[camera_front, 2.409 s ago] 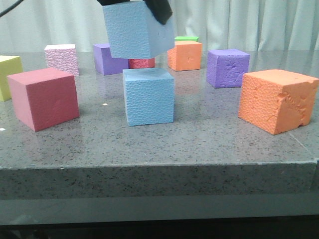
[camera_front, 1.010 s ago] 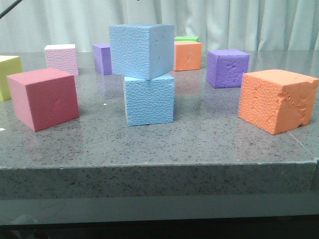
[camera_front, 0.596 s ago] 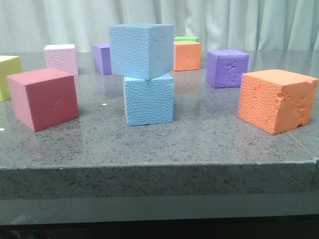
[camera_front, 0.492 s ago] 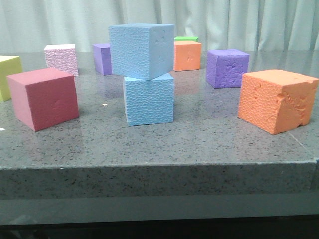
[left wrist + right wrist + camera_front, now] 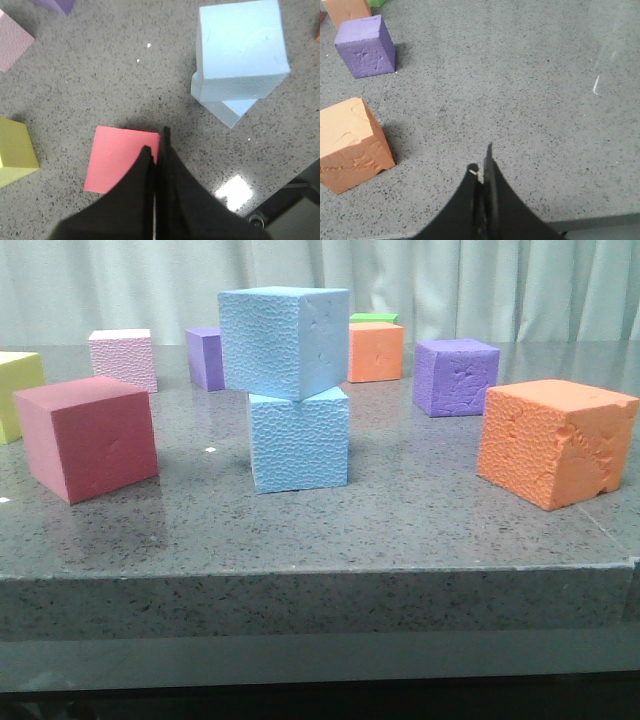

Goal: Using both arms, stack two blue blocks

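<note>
Two blue blocks formed a stack near the middle of the grey stone table point(image 5: 420, 530), and everything else is placed from that stack. Far to its left, at the table's edge, sat a yellow cube point(image 5: 15, 390). Closer in on the left and toward the front stood a red cube point(image 5: 88, 437), apart from the stack. Behind the red one, farther back and left of the stack, was a pink cube point(image 5: 124, 358), and just behind the stack's left side a purple cube point(image 5: 204, 357) showed partly hidden.

The lower blue block point(image 5: 299, 439) rested flat on the table. The upper blue block point(image 5: 283, 340) sat on top of it, touching, turned a little and shifted leftward so that its edge overhung the lower one; the left wrist view showed the same twisted overlap, upper block point(image 5: 241, 47) over lower block point(image 5: 231, 107).

Behind and right of the stack stood a small orange cube point(image 5: 376, 351) with a green cube point(image 5: 374, 317) behind it. Farther right was a second purple cube point(image 5: 457, 376), and right of the stack toward the front a large orange cube point(image 5: 556, 442) with cracked faces.

Neither gripper touched the stack. The left gripper point(image 5: 156, 150) hung over the red cube with its fingers pressed together, holding nothing. The right gripper point(image 5: 481, 167) hung over bare table, right of the large orange cube, its fingers likewise pressed together and empty.
</note>
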Motion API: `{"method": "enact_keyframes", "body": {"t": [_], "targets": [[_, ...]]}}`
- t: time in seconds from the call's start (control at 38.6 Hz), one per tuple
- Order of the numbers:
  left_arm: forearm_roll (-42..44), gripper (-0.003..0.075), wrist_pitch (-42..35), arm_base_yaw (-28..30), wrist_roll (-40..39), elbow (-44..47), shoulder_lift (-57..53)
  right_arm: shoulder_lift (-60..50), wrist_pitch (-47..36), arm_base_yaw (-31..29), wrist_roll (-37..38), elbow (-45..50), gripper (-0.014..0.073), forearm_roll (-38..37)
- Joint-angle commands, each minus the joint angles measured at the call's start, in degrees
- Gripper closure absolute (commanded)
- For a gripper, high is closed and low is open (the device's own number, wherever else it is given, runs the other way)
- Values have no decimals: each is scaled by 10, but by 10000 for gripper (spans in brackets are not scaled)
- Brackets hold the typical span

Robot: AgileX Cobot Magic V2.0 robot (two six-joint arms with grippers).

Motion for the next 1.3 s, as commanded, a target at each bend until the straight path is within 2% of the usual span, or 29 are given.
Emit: {"method": "enact_keyframes", "body": {"t": [0.0,0.54,0.73,1.27], "targets": [[5,741,-120,-3,-6,49,-82,2,-36,-3,-7,-16,660,-8],[-24,741,-511,-3,-6,438,-493,2,-36,-3,-7,-16,660,-8],[-25,741,-524,-3,-6,466,-559,2,-36,-3,-7,-16,660,-8],[-24,741,-518,-3,-3,482,-566,2,-36,-3,-7,-16,660,-8]]}}
